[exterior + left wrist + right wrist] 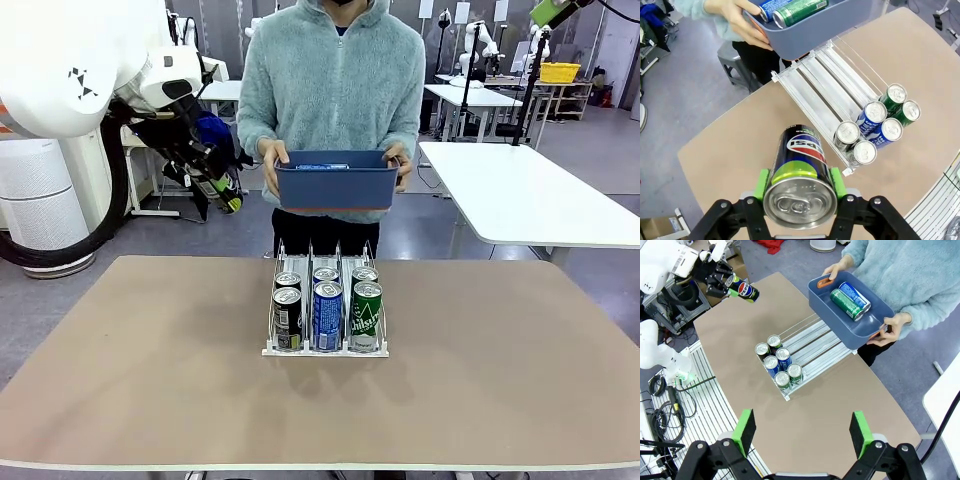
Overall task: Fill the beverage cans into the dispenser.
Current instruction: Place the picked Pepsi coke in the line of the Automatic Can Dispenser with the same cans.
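Left tool clamped on a dark Pepsi can — right tool spread apart, high over the dispenser

I saw a tan table with a white-and-clear dispenser on it. The left lane held dark grey cans, the middle lane blue cans, and the right lane green cans with white lettering. All had silver tops. The person's fleece was pale teal. Their bin was dark blue with orange handle linings and held one blue can and one green can. My left gripper was black with bright green pads. It gripped a black can with a lime band and a red, white and blue round logo. My right gripper was black with matching green pads.
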Motion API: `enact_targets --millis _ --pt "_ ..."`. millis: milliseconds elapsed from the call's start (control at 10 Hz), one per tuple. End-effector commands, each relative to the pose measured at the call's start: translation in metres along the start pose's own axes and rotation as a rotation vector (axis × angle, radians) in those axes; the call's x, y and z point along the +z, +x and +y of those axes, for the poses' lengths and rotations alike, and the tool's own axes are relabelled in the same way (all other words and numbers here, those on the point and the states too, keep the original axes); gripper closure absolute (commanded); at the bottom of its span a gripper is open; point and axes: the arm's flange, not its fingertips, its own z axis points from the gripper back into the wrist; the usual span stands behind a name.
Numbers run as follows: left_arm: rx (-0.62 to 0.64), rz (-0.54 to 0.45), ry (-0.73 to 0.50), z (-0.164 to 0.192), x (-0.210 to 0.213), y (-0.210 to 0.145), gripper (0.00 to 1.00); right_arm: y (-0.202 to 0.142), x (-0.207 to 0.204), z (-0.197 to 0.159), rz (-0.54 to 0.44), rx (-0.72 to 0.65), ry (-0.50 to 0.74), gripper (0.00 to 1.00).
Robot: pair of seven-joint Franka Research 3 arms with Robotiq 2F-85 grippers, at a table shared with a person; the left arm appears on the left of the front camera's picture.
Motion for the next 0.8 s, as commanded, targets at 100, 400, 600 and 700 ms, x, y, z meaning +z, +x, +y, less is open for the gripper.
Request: enact_targets --millis 100,400,600,700 --pt "0.0 0.0 0.0 0.0 0.0 0.0 0.42 0.0 0.0 0.002 0.0 -0.008 0.008 0.0" --pt "0.119 0.097 0.034 -0.073 -0.042 -0.013 0.42 0.0 0.0 0.002 0.0 -0.008 0.008 0.0" --pt "0.127 0.145 0.075 -0.104 -0.045 -0.031 0.42 0.0 0.0 0.002 0.0 -0.008 0.008 0.0" --pt "0.148 0.177 0.04 -0.119 -0.045 -0.04 0.42 0.0 0.0 0.002 0.0 -0.008 0.008 0.0"
